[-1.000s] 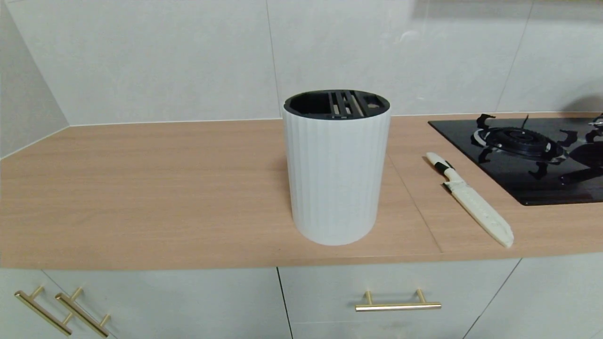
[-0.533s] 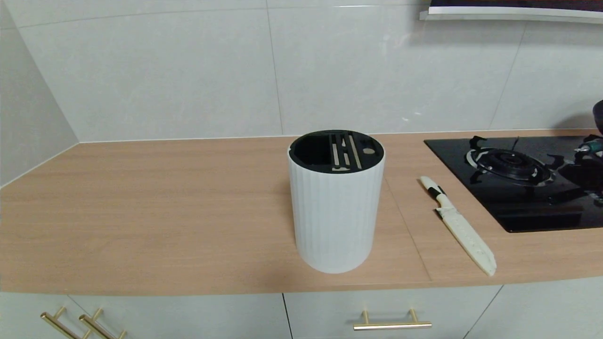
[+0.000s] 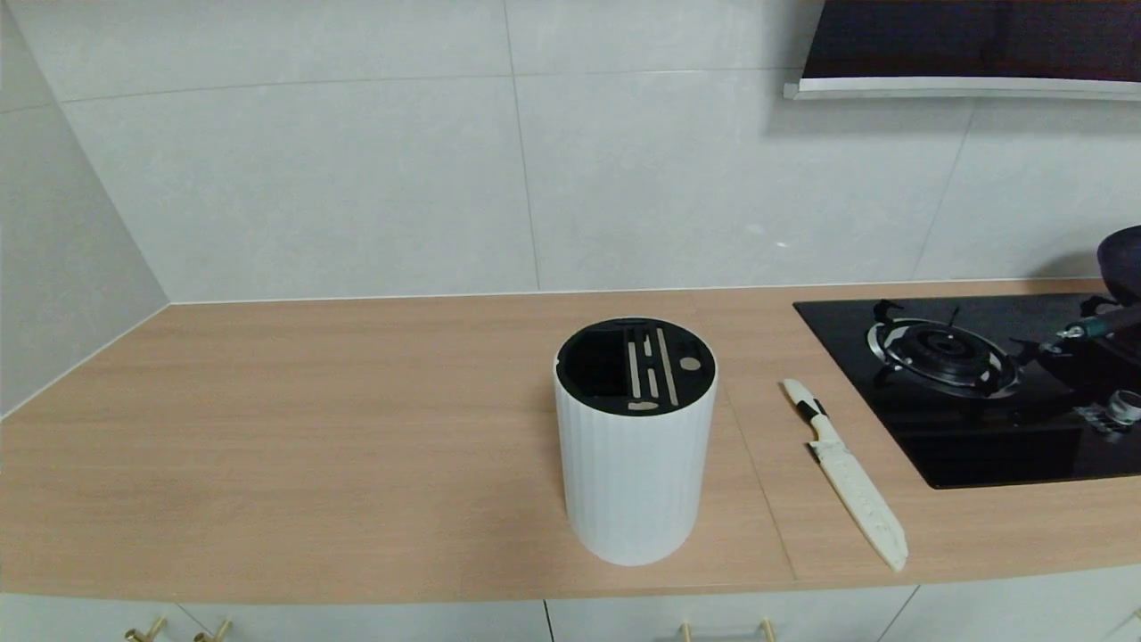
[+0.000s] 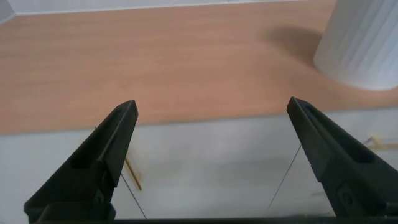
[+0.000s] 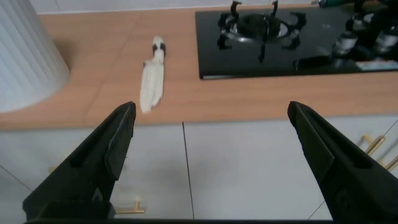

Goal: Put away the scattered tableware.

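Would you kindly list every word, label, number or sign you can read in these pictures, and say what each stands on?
There are none to read.
The holder, the knife, the hob and the hood show no legible print.
The knob at the hob's edge is too small to tell whether it carries any marks.

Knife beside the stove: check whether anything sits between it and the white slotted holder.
Nothing visible does. The knife lies flat on the counter, to the robot's right of the holder, with only bare wood between them. The stove is on the knife's far side.
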`<state>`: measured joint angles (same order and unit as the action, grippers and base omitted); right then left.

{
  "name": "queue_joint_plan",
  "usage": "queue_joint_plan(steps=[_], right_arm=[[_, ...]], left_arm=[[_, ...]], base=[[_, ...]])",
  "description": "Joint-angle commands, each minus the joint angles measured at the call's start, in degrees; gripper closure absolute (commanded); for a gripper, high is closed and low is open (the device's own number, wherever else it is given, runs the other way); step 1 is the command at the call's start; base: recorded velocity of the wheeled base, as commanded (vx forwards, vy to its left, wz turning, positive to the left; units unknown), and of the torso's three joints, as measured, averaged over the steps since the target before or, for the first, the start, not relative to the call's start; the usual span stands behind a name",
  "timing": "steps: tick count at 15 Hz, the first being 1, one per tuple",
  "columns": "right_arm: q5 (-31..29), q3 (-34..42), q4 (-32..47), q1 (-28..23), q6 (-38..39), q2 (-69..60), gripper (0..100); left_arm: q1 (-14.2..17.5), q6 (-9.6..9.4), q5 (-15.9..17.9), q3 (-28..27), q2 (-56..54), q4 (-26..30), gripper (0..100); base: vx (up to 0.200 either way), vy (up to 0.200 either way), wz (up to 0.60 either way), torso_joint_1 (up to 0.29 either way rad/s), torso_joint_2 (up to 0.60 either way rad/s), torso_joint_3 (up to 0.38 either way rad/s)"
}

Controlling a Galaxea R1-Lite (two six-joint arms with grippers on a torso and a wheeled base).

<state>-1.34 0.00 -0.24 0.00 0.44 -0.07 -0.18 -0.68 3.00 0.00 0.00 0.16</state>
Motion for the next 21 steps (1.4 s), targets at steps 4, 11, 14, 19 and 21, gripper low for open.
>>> queue_joint_plan(steps=[4, 11, 14, 19, 21], right_arm=[[-0.1, 0.0, 0.0, 0.0, 0.0, 0.1, 0], [-0.1, 0.0, 0.0, 0.0, 0.0, 0.1, 0], [-0.1, 0.0, 0.0, 0.0, 0.0, 0.1, 0], [-0.1, 0.0, 0.0, 0.1, 0.0, 0.1, 0], [-0.1, 0.0, 0.0, 0.0, 0.2, 0.1, 0]], left_arm=[[0.0, -0.02, 0.0, 0.0, 0.0, -0.1, 0], [0.0, -0.02, 0.0, 0.0, 0.0, 0.0, 0], [0.0, -0.02, 0.0, 0.0, 0.0, 0.0, 0], [0.0, -0.02, 0.0, 0.0, 0.0, 0.0, 0], [0.0, -0.02, 0.0, 0.0, 0.0, 0.0, 0]], base=[[0.0, 0.0, 0.0, 0.281, -0.58, -0.308], [0.0, 0.0, 0.0, 0.221, -0.46, -0.235], [0.0, 0.0, 0.0, 0.019, -0.03, -0.019], [0.0, 0.0, 0.0, 0.0, 0.0, 0.0], [0.0, 0.0, 0.0, 0.0, 0.0, 0.0]])
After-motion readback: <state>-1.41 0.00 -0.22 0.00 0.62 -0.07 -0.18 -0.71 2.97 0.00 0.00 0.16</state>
